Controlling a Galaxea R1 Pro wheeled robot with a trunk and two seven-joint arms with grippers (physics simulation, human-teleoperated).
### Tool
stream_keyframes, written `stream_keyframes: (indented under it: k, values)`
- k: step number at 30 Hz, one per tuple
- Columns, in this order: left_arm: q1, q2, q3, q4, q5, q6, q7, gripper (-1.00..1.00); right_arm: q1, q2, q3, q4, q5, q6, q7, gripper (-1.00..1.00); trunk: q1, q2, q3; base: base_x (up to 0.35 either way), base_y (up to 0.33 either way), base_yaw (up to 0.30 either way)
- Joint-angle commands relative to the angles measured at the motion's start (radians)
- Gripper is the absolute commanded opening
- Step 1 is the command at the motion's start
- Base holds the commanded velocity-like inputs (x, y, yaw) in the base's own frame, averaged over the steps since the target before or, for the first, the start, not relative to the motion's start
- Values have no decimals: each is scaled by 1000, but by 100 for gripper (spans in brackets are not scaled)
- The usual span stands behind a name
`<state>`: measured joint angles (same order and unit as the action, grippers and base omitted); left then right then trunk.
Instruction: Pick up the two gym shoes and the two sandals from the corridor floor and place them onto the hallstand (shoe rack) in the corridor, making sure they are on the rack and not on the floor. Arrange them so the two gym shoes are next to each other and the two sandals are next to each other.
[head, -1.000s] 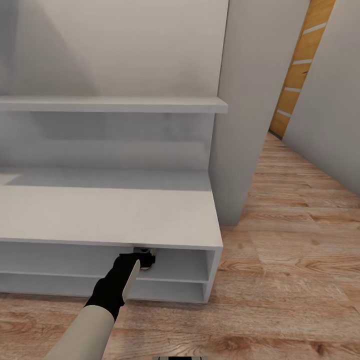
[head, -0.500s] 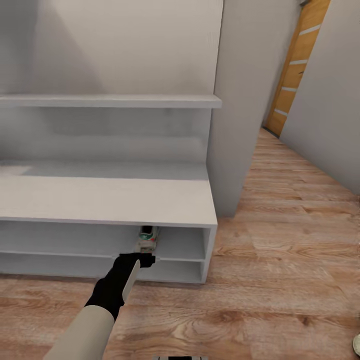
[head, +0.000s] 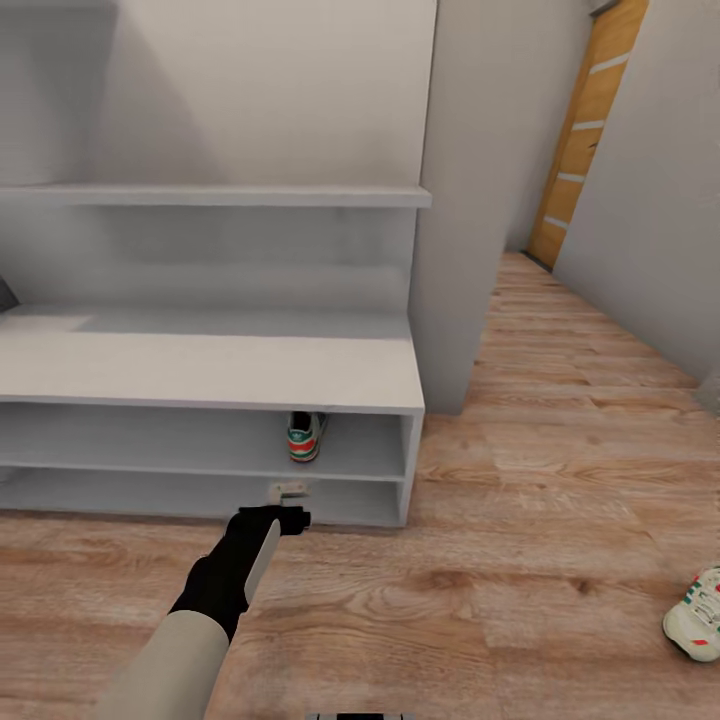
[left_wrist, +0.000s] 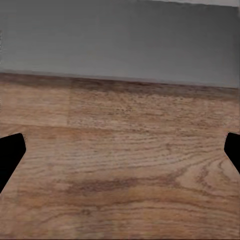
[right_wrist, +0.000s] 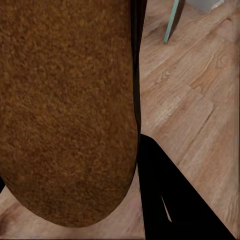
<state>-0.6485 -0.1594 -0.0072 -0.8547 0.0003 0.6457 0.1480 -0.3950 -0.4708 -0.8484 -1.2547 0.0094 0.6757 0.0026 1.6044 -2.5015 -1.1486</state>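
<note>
From the head view, the shoe rack (head: 210, 370) stands against the wall, a wide grey unit with two open compartments under its top. One gym shoe (head: 304, 436) sits in the upper compartment near the right end, its red-orange heel facing outward, on the shelf and off the floor. The other gym shoe (head: 696, 614) lies on the wooden floor (head: 520, 560), well apart from the rack at the right edge of the view. The left arm reaches toward the rack, and the left tool (head: 289, 494) hangs just in front of the lower compartment, holding nothing. How far its fingers are spread cannot be told from here.

The left wrist view settles that point: the two black fingertips (left_wrist: 11, 152) sit at opposite edges of the picture, spread wide, with bare floor planks and the grey base of the rack between them.

The right wrist view adds what the head camera misses: a brown sandal (right_wrist: 67, 110) lies close against the camera, beside a black finger (right_wrist: 170, 195) of the right tool, above the floor planks. The tool's grip cannot be told here.
</note>
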Motion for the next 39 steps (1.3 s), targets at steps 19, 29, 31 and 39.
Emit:
stream_keyframes:
  k: [19, 29, 31, 39]
  values:
    - [4, 59, 0, -1, -4, -26, 2, 100, -1, 7, 0, 0, -2, 7, -4, -100, -1, 0, -1, -137, 47, 0]
    - [9, 63, 0, -1, -2, -107, -1, 100, -1, 8, 0, 0, -2, 7, -4, -100, -1, 0, -1, -259, 215, 0]
    - [9, 63, 0, -1, -1, -108, -1, 100, -1, 8, 0, 0, -2, 7, -4, -100, -1, 0, -1, -235, 236, 0]
    - [9, 74, 0, -1, 1, -110, -4, 100, -1, 8, 0, 0, -2, 7, -4, -100, -1, 0, -1, -225, 244, 0]
